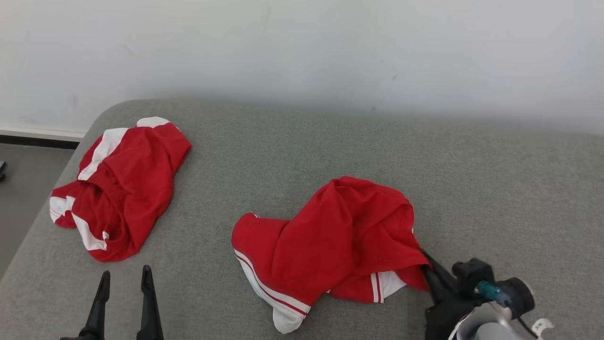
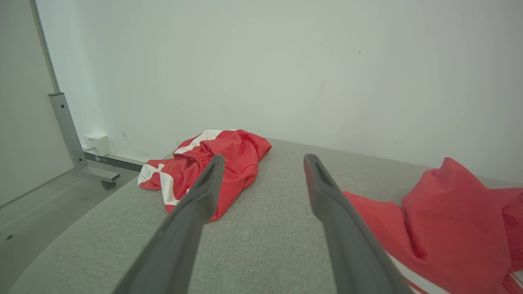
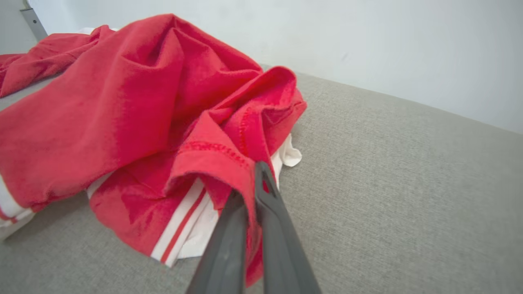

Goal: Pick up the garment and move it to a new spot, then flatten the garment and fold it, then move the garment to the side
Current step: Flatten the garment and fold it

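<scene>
the garment (image 1: 330,241), red with white striped trim, lies crumpled just below the middle of the grey cushioned surface (image 1: 495,189) in the head view, with its white-banded hem toward 6 o'clock and its highest fold toward 1 o'clock. the right gripper (image 1: 427,267) reaches in from 4 o'clock, and its two dark fingers are pressed together on a red stitched edge at the garment's 4 o'clock corner. the right wrist view shows the cloth pinched between them, with a white flap just beyond the tips. the left gripper (image 1: 126,273) sits at 7 o'clock in the head view, its fingers spread wide with nothing between them, pointing toward 12 and touching no cloth. a second red-and-white piece (image 1: 120,189) lies bunched at 9 o'clock, well apart from the garment and close to the surface's left edge. that edge runs from a rounded corner at 10 o'clock down toward 8, with grey floor (image 1: 28,189) beyond it. the far edge meets a white wall (image 1: 302,47) at 12 o'clock. from 12 round to 3 o'clock of the garment the fabric is a wide bare band, and a narrower bare strip lies between the two red heaps. in the left wrist view a metal post (image 2: 65,126) on a caster stands on the floor past the corner, with a small white box (image 2: 97,143) on the wall beside it.
</scene>
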Motion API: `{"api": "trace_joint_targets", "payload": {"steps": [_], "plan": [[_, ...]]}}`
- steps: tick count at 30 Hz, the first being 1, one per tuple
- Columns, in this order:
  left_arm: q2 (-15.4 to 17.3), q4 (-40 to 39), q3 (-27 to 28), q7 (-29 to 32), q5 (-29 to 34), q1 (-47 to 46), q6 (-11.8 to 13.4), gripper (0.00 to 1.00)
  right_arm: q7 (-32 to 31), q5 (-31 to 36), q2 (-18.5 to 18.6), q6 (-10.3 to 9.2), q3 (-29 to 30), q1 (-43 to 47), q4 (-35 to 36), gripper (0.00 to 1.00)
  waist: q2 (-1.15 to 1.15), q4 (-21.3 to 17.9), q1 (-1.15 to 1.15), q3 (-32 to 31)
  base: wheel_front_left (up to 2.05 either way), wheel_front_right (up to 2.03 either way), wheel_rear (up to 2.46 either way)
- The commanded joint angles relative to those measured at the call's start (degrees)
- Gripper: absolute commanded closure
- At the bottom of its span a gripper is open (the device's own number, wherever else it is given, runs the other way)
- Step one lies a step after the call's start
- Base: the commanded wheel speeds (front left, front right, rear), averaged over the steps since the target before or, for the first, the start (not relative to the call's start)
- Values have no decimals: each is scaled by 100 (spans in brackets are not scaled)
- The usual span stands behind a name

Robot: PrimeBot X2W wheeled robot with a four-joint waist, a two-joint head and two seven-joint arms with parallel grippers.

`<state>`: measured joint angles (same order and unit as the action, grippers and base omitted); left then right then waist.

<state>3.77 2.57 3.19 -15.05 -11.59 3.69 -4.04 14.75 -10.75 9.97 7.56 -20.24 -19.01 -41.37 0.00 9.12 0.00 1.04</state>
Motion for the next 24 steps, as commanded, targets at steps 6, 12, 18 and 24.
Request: {"api": "trace_joint_targets", "payload": {"steps": [6, 12, 18, 24], "plan": [[-63, 55, -10, -18, 61, -34, -38, 0, 48, -109, 659, -15, 587, -280, 318, 100, 0, -291, 0, 32, 0, 0, 0], [-74, 109, -53, -18, 61, -92, -80, 0, 49, -152, 1330, -15, 909, -455, 486, 100, 0, -377, 0, 39, 0, 0, 0], [-83, 164, -88, -18, 90, -139, -128, 0, -26, -258, 2057, -14, 1163, -574, 316, 100, 0, -335, 0, 92, 0, 0, 0], [-84, 236, -58, -18, 114, -109, -150, 0, -232, -488, 2319, -15, 977, -687, 62, 0, 0, -294, 0, 128, 0, 0, 0]]}}
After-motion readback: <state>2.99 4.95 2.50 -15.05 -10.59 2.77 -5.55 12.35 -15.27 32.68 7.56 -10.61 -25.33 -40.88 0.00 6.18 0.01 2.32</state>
